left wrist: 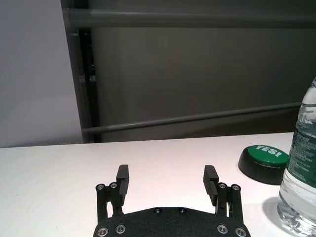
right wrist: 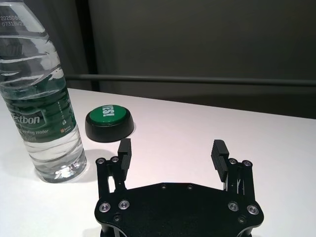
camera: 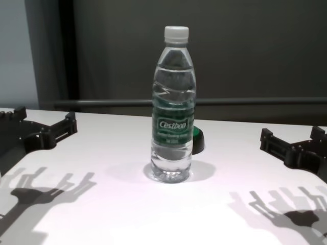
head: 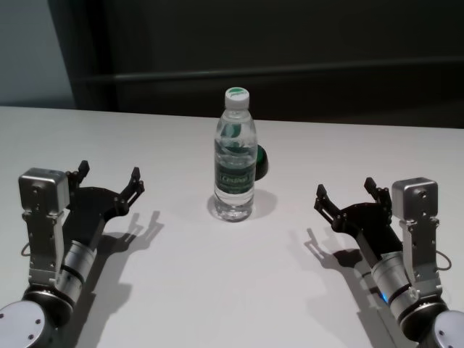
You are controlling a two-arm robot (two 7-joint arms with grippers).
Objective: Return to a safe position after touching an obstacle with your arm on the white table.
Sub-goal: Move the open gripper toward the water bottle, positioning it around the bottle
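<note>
head view shows the bottle [head: 235, 156] upright at centre frame on the white table [head: 217, 290], the left gripper [head: 109, 179] and right gripper [head: 346, 193] spread empty at lower left and right. both sit well apart from it, so the retreat looks finished; next calls only for holding off.

Left tool [left wrist: 168, 178] agape above white table [left wrist: 49, 168], bottle [left wrist: 300, 173] well apart.

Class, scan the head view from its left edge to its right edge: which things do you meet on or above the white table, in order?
Left tool, open → Cestbon water bottle, upright → right tool, open.
</note>
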